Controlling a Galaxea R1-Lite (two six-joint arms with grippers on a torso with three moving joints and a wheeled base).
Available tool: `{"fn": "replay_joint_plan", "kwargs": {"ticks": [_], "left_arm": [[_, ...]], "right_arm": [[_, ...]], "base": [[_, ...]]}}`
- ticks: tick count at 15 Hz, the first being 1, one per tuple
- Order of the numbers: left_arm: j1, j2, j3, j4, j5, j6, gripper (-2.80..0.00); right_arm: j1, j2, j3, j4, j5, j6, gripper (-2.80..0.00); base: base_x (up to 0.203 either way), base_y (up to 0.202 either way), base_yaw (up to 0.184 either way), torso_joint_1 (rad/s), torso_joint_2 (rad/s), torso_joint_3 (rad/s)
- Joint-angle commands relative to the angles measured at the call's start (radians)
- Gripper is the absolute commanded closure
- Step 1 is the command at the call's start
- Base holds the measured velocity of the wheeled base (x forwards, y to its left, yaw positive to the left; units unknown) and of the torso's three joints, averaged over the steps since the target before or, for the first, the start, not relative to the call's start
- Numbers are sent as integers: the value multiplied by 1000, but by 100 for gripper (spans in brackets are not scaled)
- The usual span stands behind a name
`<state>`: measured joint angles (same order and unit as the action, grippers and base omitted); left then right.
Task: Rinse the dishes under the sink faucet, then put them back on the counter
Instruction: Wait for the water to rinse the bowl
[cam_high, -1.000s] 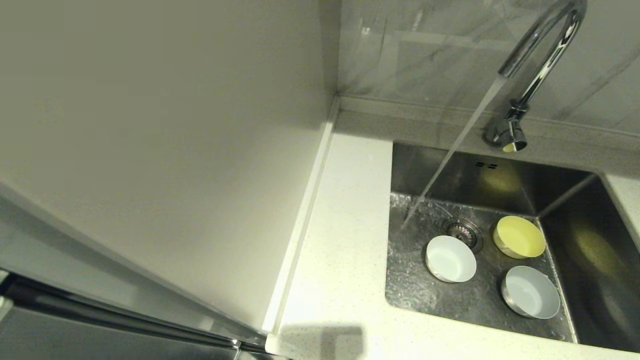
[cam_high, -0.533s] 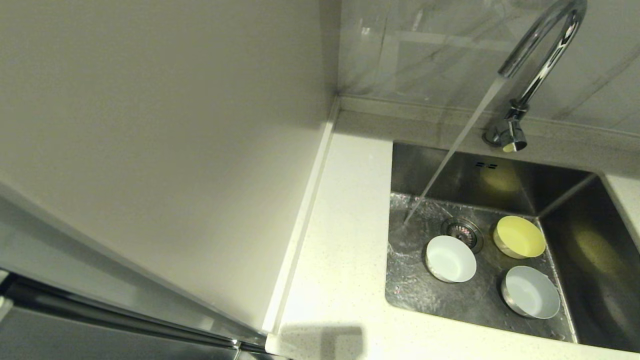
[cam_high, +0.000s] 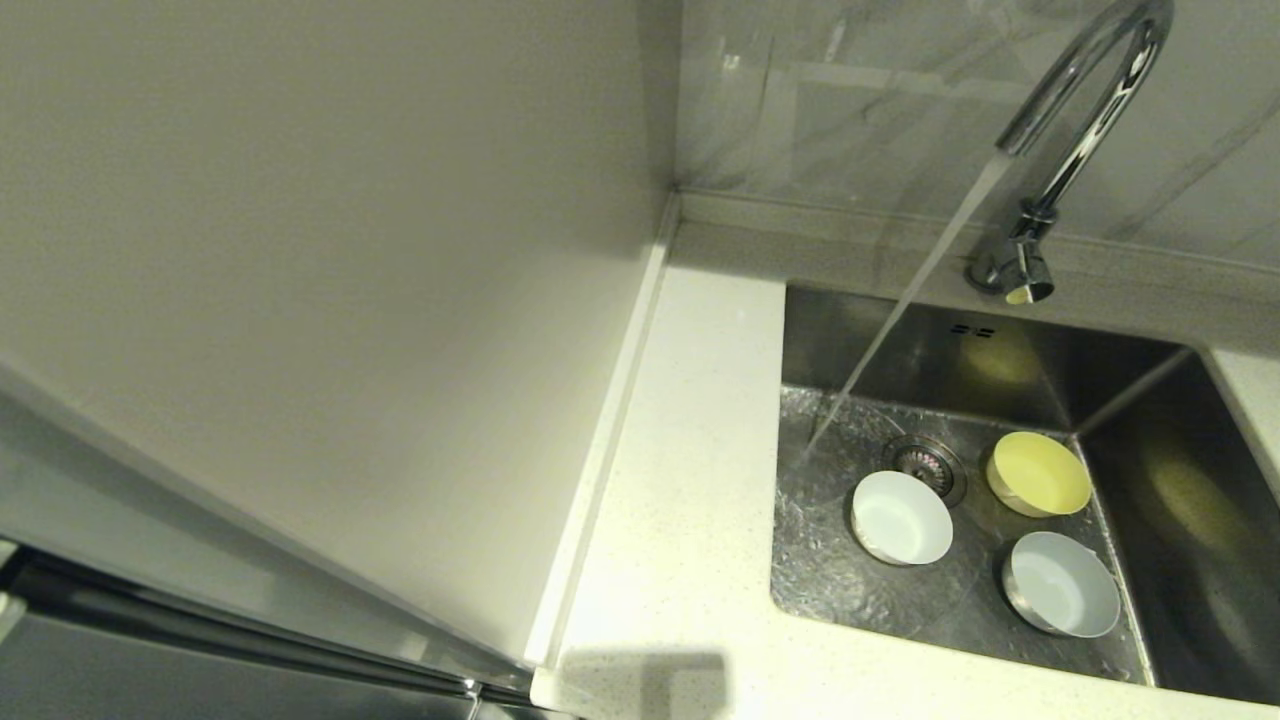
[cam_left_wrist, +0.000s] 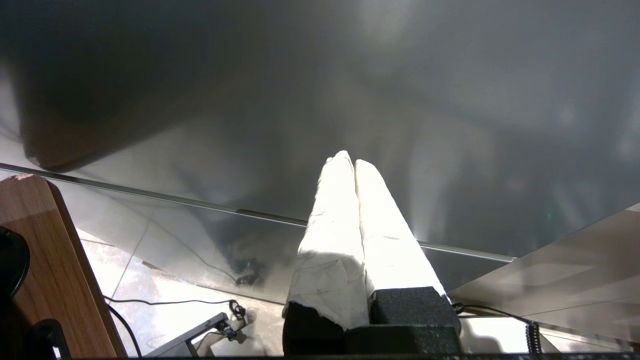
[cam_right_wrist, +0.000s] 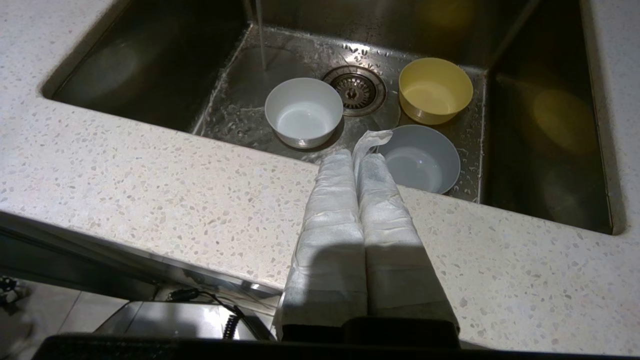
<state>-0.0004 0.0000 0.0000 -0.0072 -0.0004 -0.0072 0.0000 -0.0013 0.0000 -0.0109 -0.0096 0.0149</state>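
**Three bowls sit in the sink as the tap runs**

A strip of speckled desk (cam_high: 680, 480) lies open between the plain off-white panel (cam_high: 330, 280) on the left and the left rim of the steel sink (cam_high: 1180, 520); a second band of desk runs along the sink's near edge, and a raised matching lip closes the back under the marbled wall tiles (cam_high: 880, 100). The sink floor to the left of the bowls is bare but wet. The chrome gooseneck faucet (cam_high: 1080, 110) stands behind the basin, its stream (cam_high: 900, 300) falling on the sink floor left of the round drain strainer (cam_high: 925, 462), beside the bowls and into none of them.

The dishes are three small round bowls, all upright on the sink floor. A white bowl (cam_high: 900, 517) touches the strainer's near edge, a yellow bowl (cam_high: 1038, 473) sits to the strainer's right near the back, and a pale grey bowl (cam_high: 1062, 584) rests nearest the front rim. The three stand close but apart. None holds food; whether water lies in them cannot be told.

The right hand (cam_right_wrist: 357, 155), fingers wrapped in white and pressed together on nothing, hangs over the desk's near edge just before the grey bowl. The left hand (cam_left_wrist: 350, 160), likewise closed and empty, is parked low beside the cabinet, above the floor.
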Motion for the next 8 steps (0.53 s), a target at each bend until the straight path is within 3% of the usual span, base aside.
{"fn": "replay_joint_plan", "kwargs": {"ticks": [1, 8], "left_arm": [[0, 0, 3, 0, 0, 0, 0], [0, 0, 3, 0, 2, 0, 0]], "right_arm": [[0, 0, 0, -1, 0, 0, 0], [0, 0, 0, -1, 0, 0, 0]], "base": [[0, 0, 0, 0, 0, 0], [0, 0, 0, 0, 0, 0]]}}
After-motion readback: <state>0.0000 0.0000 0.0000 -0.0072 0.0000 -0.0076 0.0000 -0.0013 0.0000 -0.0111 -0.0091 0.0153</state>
